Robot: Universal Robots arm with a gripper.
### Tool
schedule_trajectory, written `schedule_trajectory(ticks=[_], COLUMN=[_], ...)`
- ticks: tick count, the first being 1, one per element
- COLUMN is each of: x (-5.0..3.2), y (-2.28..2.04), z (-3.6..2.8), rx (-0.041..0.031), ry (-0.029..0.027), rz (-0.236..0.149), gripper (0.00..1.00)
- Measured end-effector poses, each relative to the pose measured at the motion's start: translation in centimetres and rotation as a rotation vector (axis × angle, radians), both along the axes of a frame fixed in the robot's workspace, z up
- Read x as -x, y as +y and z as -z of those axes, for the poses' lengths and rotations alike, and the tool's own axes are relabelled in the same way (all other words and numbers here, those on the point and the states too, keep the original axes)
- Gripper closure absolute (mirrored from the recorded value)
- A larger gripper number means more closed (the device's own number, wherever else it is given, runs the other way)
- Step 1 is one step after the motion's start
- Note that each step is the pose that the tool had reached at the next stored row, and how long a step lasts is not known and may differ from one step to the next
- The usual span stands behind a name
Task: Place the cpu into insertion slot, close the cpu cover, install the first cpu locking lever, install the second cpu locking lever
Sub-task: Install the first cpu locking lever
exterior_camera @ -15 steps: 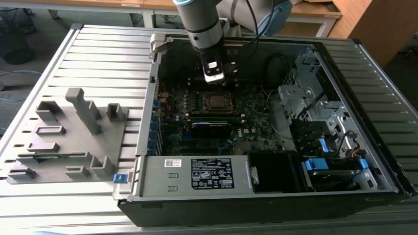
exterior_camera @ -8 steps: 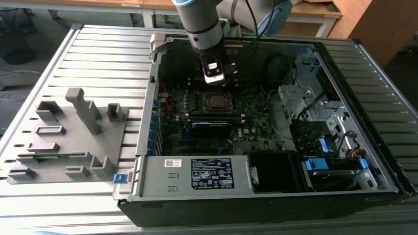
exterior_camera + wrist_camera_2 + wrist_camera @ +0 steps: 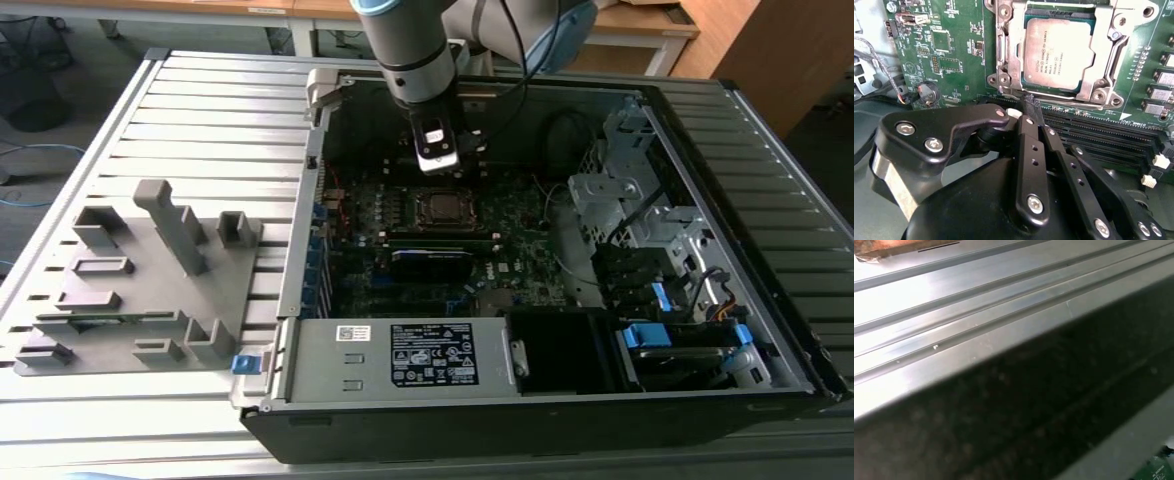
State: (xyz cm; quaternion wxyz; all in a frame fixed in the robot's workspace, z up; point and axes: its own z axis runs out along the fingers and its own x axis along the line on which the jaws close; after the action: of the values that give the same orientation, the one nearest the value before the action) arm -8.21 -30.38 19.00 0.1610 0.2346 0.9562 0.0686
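Second wrist view, cpu (image 3: 1056, 52) under cpu cover (image 3: 1013, 60)

Straight down onto the cpu (image 3: 441, 207) is open. Case wall (image 3: 318, 190) boxes it in on the exterior view's left, drive cage (image 3: 621, 195) and cables (image 3: 577, 125) crowd the exterior view's right.

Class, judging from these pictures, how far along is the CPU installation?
Done: the cpu sits in the slot, and the cover looks lowered around it. In hand: the gripper, fingers together, has its tip at an edge of the cover; I cannot see it holding anything. Left: the pictures do not settle whether either lever is latched.
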Motion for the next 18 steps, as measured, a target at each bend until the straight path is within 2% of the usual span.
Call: schedule_trajectory(ticks=[11,14,18], x=[-0.02,0.00,0.00], y=[-0.33,-0.36,-0.36], z=[0.19,0.16,0.15], rx=[-0.0007,-0.0008,-0.0060], ry=[-0.0081,-0.0075,-0.0077], rz=[0.000,0.000,0.000], gripper=[0.89,0.89,0.89])
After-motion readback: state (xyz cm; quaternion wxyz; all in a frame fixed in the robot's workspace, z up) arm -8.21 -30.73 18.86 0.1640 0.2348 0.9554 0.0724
